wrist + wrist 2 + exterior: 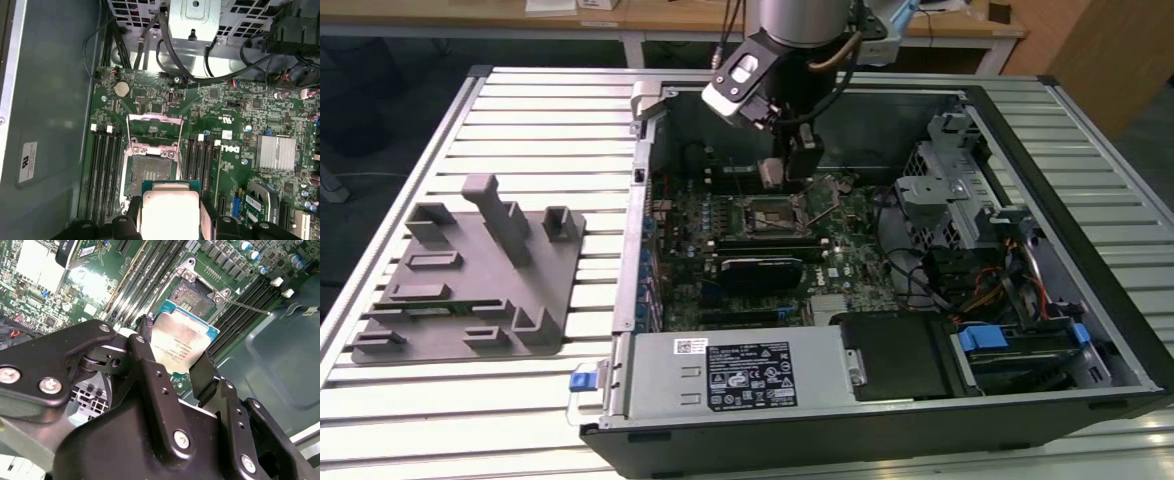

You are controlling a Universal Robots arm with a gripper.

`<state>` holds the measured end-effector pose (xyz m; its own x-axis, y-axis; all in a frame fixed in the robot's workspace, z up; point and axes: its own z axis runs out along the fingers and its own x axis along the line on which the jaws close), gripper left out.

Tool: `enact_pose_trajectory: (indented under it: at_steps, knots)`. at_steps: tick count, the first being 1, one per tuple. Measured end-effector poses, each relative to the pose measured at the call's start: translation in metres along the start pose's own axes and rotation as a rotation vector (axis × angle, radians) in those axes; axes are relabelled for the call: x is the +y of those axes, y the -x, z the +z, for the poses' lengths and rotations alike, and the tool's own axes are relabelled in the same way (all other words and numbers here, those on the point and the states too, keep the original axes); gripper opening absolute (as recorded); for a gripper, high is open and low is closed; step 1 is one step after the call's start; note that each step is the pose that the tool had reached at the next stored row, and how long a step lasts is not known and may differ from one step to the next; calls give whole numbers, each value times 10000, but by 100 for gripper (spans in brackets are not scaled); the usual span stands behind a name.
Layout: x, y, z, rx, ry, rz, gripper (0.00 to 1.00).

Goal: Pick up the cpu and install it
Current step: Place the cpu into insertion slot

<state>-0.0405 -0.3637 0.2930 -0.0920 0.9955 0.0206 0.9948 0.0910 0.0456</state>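
Holding the chip by two opposite edges in a claw closed to its width, near the open socket; probably light, stiff, delicate underneath, so edges only.

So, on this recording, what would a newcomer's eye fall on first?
The silvery cpu stands out first, clamped in the black tool in both wrist views and held above the green motherboard, close to the open socket. In the exterior view the arm reaches down into an open computer case on a slatted table. A grey moulded fixture lies at the exterior view's left.
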Motion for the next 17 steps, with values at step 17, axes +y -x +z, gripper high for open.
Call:
enact_pose_trajectory:
  at_steps: [17]
  knots:
    - [-17,2,207,-2,1,43,54]
